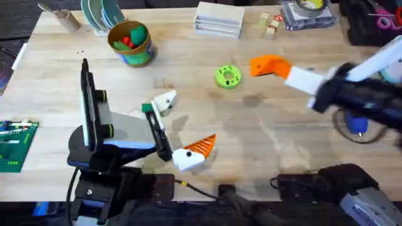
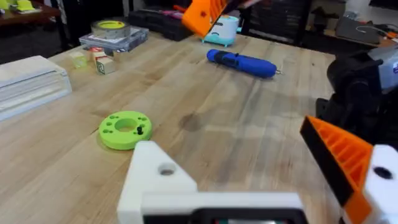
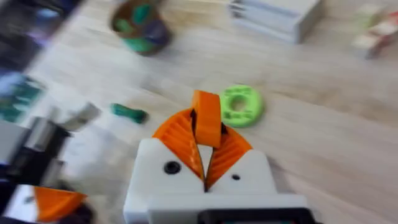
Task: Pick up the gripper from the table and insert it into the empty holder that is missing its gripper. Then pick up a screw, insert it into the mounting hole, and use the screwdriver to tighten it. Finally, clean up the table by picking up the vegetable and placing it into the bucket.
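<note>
The orange ribbed gripper point(image 3: 206, 115) is held off the table, with my right gripper point(image 1: 269, 66) shut on it between its two orange pads point(image 3: 177, 134). My left gripper point(image 1: 188, 120) lies open near the table's front. Its far finger is the bare white holder point(image 2: 155, 177), while its near finger carries an orange pad point(image 2: 342, 155). The dark-green vegetable point(image 1: 147, 108) lies beside the holder point(image 1: 165, 100). The bucket point(image 1: 130, 43) stands at the back left with red and green toys inside. Partly under my right arm lies the blue screwdriver point(image 2: 242, 63).
A bright-green disc point(image 1: 227, 76) with a small dark piece on it sits mid-table. Along the back edge are a white box stack point(image 1: 218, 17), wooden blocks point(image 1: 270, 25) and a tape roll point(image 1: 308, 6). A green board point(image 1: 16, 144) lies at the left edge.
</note>
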`<state>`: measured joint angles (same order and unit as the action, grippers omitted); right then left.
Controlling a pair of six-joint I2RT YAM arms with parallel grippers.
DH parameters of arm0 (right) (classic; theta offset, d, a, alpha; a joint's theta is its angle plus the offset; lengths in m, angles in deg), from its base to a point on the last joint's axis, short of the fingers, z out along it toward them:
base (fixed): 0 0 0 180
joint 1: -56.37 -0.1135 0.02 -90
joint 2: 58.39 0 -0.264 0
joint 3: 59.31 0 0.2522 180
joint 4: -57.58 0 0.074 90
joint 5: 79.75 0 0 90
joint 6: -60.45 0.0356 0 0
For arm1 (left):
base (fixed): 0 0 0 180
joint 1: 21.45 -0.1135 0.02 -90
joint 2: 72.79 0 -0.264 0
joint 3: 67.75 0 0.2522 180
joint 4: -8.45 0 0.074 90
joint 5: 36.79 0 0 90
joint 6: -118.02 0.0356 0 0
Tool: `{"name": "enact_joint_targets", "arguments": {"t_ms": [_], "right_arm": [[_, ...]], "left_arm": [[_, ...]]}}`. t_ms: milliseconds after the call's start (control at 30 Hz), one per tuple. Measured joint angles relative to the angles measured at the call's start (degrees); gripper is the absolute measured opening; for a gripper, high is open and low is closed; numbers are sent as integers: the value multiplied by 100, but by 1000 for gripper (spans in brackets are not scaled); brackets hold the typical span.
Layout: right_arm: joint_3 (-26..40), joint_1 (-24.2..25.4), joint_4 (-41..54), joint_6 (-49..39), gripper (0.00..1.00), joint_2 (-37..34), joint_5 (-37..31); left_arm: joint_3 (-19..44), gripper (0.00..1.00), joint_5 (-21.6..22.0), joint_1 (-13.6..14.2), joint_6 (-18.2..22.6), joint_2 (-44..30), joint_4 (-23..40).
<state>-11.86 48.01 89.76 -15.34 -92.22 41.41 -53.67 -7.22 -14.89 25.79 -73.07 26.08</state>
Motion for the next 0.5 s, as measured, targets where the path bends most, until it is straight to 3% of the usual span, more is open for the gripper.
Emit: {"name": "enact_joint_targets", "arguments": {"t_ms": [100, 267, 500], "right_arm": [[-860, -17, -1406, 1156, 13, -88, 618], [-1775, -345, -3177, 2809, 12, -115, 1049], [-2102, -1051, -3766, 3966, 12, -450, 1067]], "left_arm": [[0, 993, 0, 0, -1, 1, 0], [0, 993, 0, 0, -1, 0, -1], [0, 993, 0, 0, 1, 2, -1]]}}
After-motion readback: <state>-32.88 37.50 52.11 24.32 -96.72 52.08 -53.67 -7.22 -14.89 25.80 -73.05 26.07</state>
